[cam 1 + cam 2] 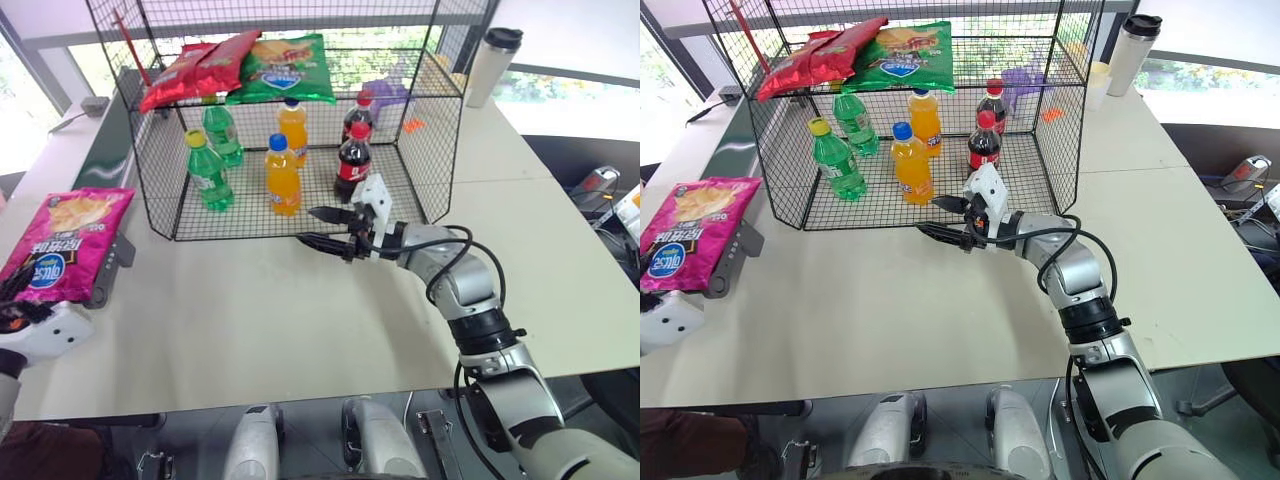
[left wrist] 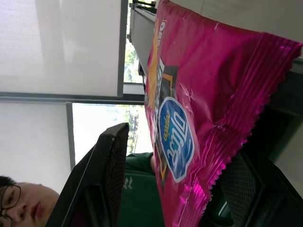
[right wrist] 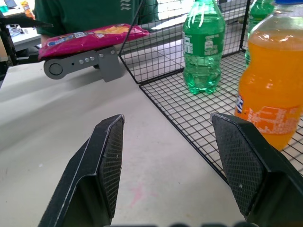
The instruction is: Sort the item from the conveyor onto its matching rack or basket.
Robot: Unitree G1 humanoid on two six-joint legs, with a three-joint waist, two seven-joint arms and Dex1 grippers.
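The right end effector is held level above the bench, just in front of the front edge of the black wire cage, pointing toward the robot's left. Its two black fingers stand well apart with nothing between them; the right wrist view shows bare bench surface in the gap.

The left end effector is at the left edge of the bench, at the near end of the conveyor. In the left wrist view one black finger stands on one side of the pink crisp bag and the other finger shows on the far side, so the jaws are partly open around the bag's near, crimped end. Whether the fingers actually press on the bag cannot be told.

The pink crisp bag lies flat on the end of the conveyor, logo side up, with its near end over the grey end roller.

On the upper shelf of the cage, toward its left side, lie two red crisp bags and a green crisp bag, overlapping one another. On the lower wire floor stand two green bottles, two orange bottles and two cola bottles, all upright.

A tall cup with a black lid stands at the far right of the bench, beside the cage. A person in a green top is behind the conveyor.
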